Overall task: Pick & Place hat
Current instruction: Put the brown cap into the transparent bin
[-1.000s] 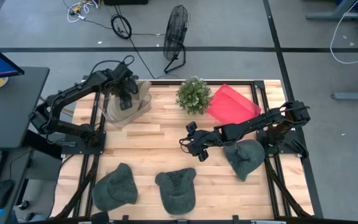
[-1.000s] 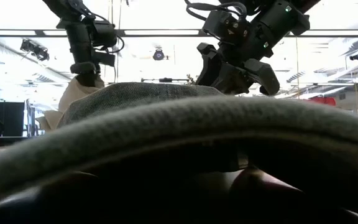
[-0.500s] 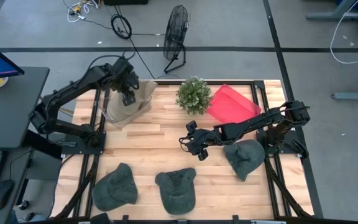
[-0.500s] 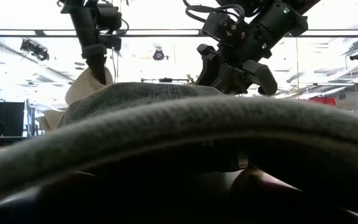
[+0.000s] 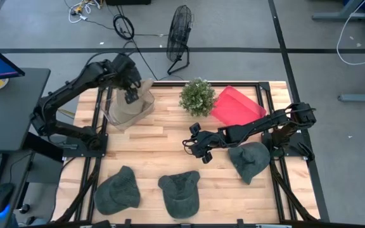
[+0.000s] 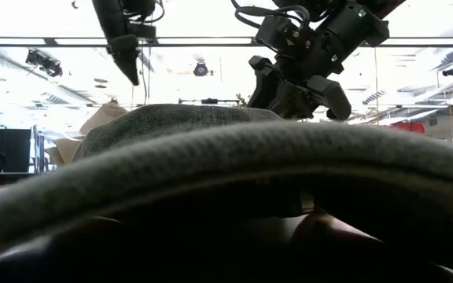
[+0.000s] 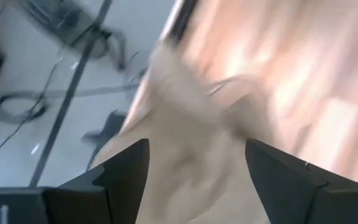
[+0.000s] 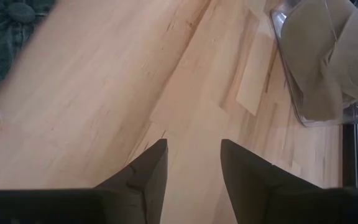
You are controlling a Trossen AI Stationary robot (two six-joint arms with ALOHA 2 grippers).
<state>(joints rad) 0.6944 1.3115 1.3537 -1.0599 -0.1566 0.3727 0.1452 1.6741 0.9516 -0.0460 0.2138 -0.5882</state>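
A beige hat [image 5: 132, 109] lies crumpled in a clear container [image 5: 114, 117] at the table's far left corner. My left gripper [image 5: 130, 95] hangs open just above it, clear of the cloth in the low view [image 6: 130, 71]; its wrist view [image 7: 194, 146] looks down on the beige hat [image 7: 197, 155]. Three dark grey-green hats rest flat on the wood: near left [image 5: 118, 190], near middle [image 5: 181, 193] and right [image 5: 249, 158]. My right gripper [image 5: 191, 145] hovers open over bare wood at the table's middle [image 8: 193, 146].
A potted plant [image 5: 198, 96] and a red sheet [image 5: 236, 106] stand at the far edge. The near middle hat [image 6: 226, 196] fills the low view's foreground. Bare wood [image 5: 163, 136] lies between the container and my right gripper. A fan [image 5: 179, 31] stands beyond the table.
My left gripper has risen straight up and a little toward the far edge, away from the beige hat. The hat's raised top, which stood up at the fingers a second ago, has sunk back lower into the container.
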